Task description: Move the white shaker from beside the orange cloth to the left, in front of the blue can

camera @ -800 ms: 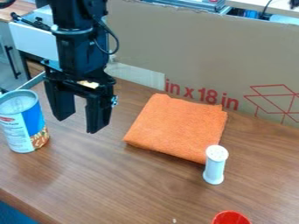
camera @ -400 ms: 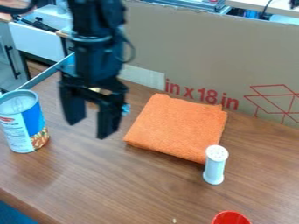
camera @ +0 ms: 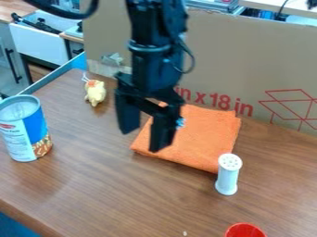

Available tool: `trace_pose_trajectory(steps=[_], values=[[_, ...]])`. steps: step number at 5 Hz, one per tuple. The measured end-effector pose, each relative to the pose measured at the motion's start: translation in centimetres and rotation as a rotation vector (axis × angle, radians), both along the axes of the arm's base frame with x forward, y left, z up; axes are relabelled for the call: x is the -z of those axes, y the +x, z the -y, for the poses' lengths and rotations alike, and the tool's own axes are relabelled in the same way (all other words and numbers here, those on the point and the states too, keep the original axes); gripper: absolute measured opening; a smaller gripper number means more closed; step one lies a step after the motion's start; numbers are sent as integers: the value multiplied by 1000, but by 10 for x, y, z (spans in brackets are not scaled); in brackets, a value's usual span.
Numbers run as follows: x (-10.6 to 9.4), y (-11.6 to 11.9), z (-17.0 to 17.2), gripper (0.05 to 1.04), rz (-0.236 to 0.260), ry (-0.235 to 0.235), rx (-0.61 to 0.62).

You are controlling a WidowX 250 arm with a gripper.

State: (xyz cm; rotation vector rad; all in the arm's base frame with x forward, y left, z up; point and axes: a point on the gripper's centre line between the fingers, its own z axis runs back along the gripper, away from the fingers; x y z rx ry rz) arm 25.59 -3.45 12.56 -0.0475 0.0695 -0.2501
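Since the earlier frames, the gripper (camera: 144, 140) has shifted toward three o'clock, baring the toy (camera: 95, 92) at its eleven o'clock; the rest has stayed put. Its fingers stand spread, with nothing between them. The cloth (camera: 207, 134) lies folded at the gripper's three o'clock, partly behind one finger in view. How high the tips hang, I cannot tell; if they are low enough to meet the cloth, more sideways travel could drag or rumple it. A dragged cloth might topple the shaker (camera: 228, 173), upright and narrow, close by its five o'clock corner. The can (camera: 36, 122), well off at nine o'clock, and the cup (camera: 244, 230), at five, seem at less risk.
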Motion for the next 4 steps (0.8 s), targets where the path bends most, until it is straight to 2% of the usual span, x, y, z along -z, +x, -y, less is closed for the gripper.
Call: trace_pose_trajectory(steps=[1,2,3,4], values=[[12,16,18,1000,-4,-12,52],[24,26,35,1000,-21,6,103],[37,38,50,1000,-35,61,115],[45,46,58,1000,-47,69,123]])
